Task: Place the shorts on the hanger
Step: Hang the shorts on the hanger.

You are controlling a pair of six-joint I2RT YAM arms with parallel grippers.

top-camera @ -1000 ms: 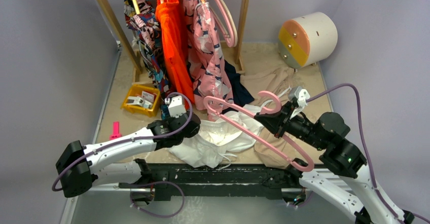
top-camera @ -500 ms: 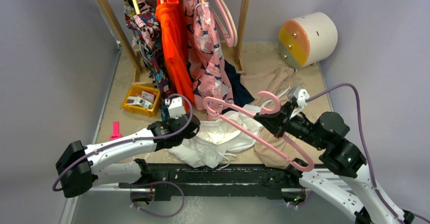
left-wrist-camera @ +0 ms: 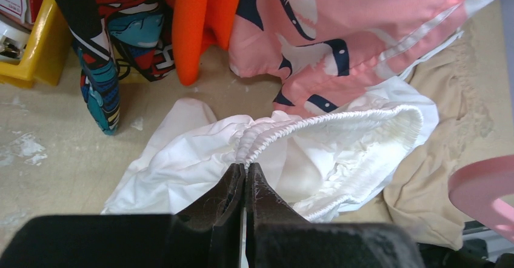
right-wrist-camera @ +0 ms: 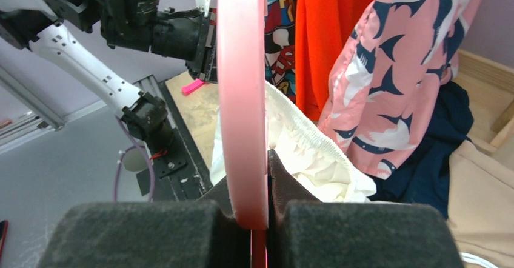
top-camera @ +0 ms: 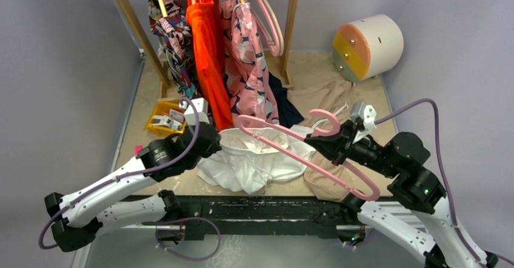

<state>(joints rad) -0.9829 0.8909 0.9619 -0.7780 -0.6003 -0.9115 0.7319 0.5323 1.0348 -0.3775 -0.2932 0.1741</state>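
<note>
The shorts (left-wrist-camera: 339, 140) lie crumpled on the desk (top-camera: 136, 107) near its front edge, between the two arms. Their gathered elastic waistband is raised and gapes open towards the right. The left hand (left-wrist-camera: 245, 168) has its two fingers pressed together on a bunched part of that waistband, holding it pinched. The hanger (right-wrist-camera: 242, 98) is off the desk, tilted across the right side of the shorts. One arm reaches over the white fabric, the other slopes down towards the front edge, and the looped hook points to the back. The right hand (right-wrist-camera: 251, 171) is clamped on the hanger, with a finger on either side of the pink bar. Whether the hanger touches the shorts cannot be told. Under and just beside the shorts on the right lies a tan garment (top-camera: 327, 95), and a dark navy cloth (top-camera: 282, 107) lies behind them. A pink patterned garment (top-camera: 245, 68) hangs down to the back of the shorts, next to an orange garment (top-camera: 206, 43) and a multicoloured garment (top-camera: 173, 31), all on a wooden rack (top-camera: 130, 25). A yellow bin (top-camera: 159, 113) sits at the left, and a round drum (top-camera: 367, 46) with a yellow and orange face stands at the back right.
</note>
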